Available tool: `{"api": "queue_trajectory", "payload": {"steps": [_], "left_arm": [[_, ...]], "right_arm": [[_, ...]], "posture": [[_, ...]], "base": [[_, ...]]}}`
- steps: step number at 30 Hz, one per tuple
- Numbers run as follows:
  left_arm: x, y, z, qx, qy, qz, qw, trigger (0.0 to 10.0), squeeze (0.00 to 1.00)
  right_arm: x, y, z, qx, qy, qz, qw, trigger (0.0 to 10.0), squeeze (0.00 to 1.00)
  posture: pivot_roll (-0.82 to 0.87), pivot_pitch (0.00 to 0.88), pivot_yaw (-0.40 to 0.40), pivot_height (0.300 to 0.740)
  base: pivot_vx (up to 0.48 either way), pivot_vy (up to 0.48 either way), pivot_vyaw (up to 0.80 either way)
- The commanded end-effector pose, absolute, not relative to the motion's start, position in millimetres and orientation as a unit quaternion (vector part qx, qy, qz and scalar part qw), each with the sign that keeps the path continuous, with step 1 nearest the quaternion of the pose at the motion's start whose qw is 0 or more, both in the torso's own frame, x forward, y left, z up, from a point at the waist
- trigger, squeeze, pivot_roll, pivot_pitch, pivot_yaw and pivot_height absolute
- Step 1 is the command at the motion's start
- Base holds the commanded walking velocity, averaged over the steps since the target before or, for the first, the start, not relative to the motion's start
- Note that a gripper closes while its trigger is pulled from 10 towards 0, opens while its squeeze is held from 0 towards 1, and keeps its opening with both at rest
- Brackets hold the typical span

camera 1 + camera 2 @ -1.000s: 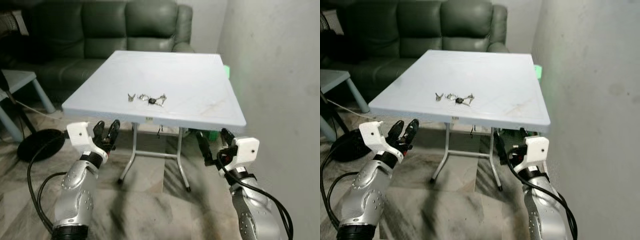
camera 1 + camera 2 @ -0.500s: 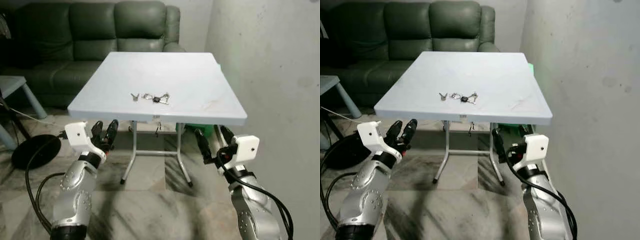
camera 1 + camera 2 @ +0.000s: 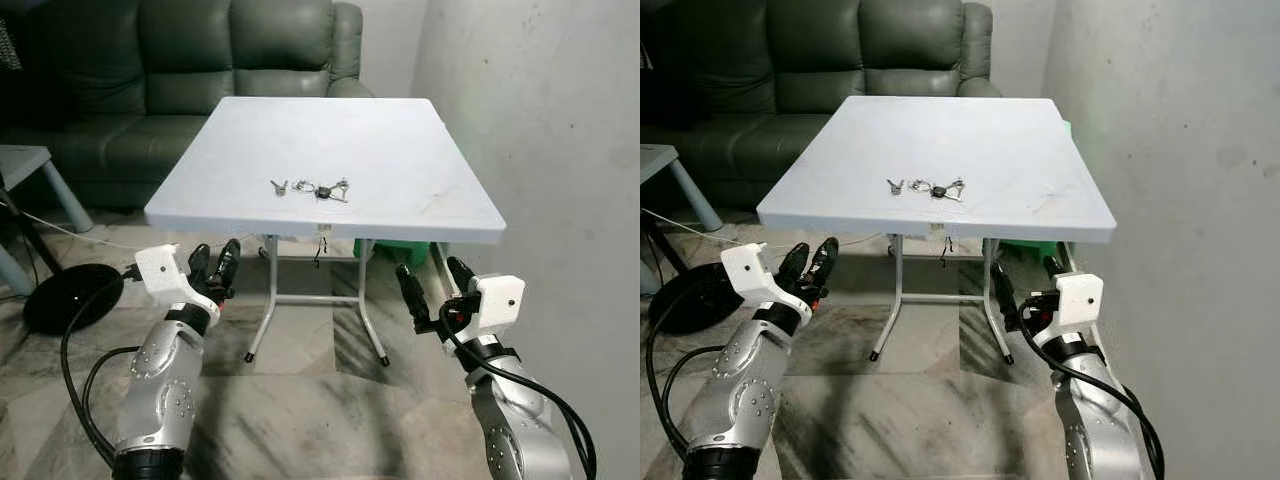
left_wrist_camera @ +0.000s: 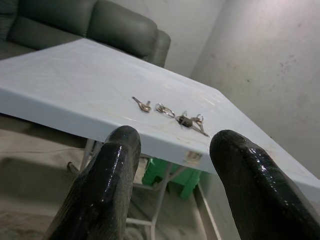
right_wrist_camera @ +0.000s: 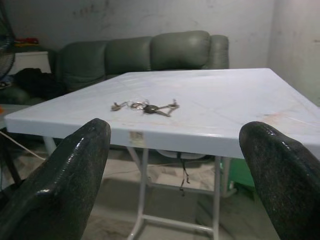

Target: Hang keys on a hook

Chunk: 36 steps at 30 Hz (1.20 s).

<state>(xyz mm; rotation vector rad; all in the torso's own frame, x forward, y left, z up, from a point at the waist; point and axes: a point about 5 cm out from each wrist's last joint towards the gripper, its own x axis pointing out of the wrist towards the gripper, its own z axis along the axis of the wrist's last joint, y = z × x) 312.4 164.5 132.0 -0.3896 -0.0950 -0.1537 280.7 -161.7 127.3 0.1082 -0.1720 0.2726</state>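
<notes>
Keys [image 3: 312,188] lie on table [image 3: 400,150] near front edge; left gripper [image 3: 213,266] & right gripper [image 3: 433,290] both spread, holding nothing, in front of it.

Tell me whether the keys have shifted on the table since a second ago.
No. The keys lie at the same spot near the table's front edge; only the camera and grippers moved.

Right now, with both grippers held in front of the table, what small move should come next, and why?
Probably a short step forward, lowering the right gripper toward the keys. They lie spread on the white table, near its front edge, untouched. Both grippers, the left gripper too, hang open higher than the tabletop and short of its edge, so neither seems able to reach yet.
</notes>
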Motion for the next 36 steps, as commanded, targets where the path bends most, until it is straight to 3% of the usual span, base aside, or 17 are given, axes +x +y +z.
{"api": "queue_trajectory", "payload": {"steps": [1, 25, 36], "left_arm": [[314.1, 162.6, 132.9, -0.186, -0.043, -0.079, 0.978, 10.0, 0.0], [311.5, 162.6, 136.6, -0.17, -0.04, -0.099, 0.98, 10.0, 0.0], [312.7, 161.4, 138.6, -0.159, -0.042, -0.104, 0.981, 10.0, 0.0]], "right_arm": [[280.3, -164.0, 132.4, 0.054, -0.093, 0.134, 0.985, 10.0, 0.0], [283.8, -162.8, 137.6, 0.058, -0.099, 0.132, 0.985, 10.0, 0.0], [284.3, -162.0, 139.1, 0.05, -0.101, 0.136, 0.984, 10.0, 0.0]], "posture": [[0.09, 0.0, 0.021, 0.74], [0.11, 0.0, 0.024, 0.74], [0.11, 0.0, 0.026, 0.74]], "base": [[0.0, 0.0, 0.0], [0.0, 0.0, 0.0], [0.272, 0.0, 0.0]]}}
